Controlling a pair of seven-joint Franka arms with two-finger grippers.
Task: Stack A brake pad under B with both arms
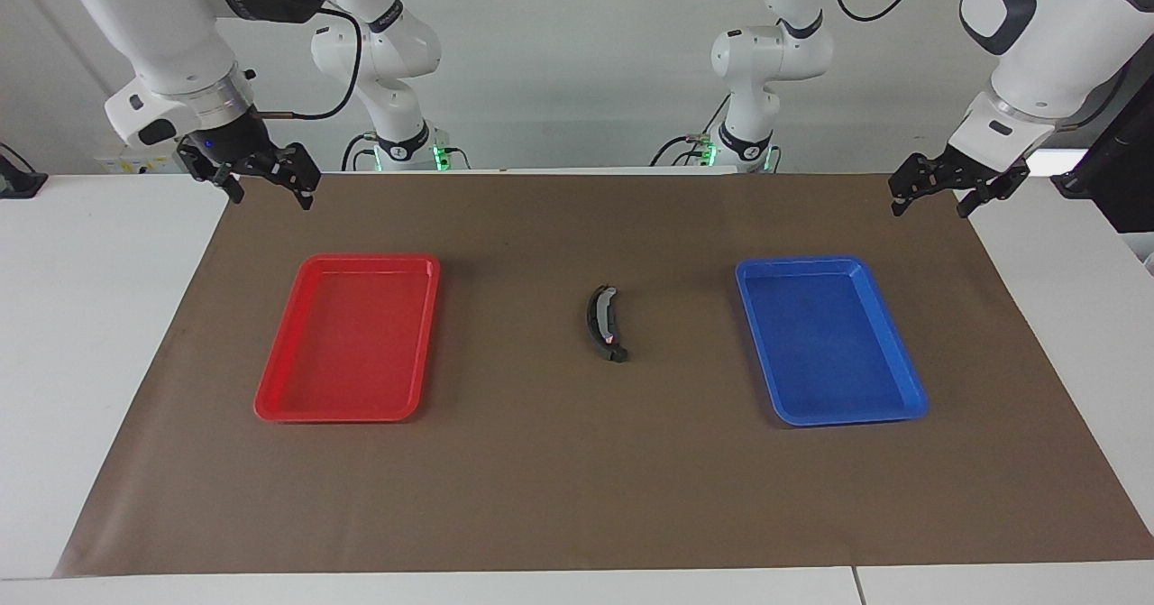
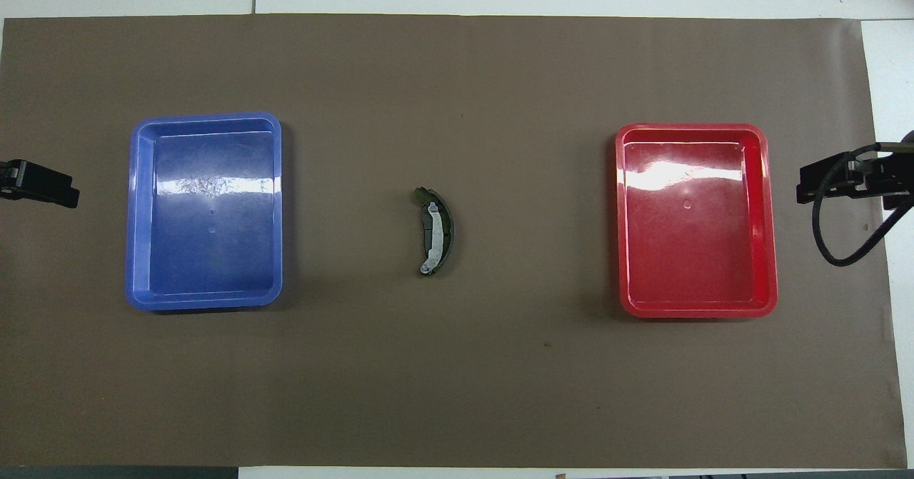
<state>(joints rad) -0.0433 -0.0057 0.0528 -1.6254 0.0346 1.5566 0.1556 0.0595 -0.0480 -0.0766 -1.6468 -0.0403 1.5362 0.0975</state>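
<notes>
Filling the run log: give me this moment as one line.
stack: between trays, on mat | left pincer: open, empty, raised | right pincer: open, empty, raised

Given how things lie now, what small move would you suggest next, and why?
Probably none beyond parking: the crescent piece B already lies on the short pad on the mat, midway between the blue tray and the red tray. The left gripper and the right gripper hang open and empty over the mat's edges.
</notes>
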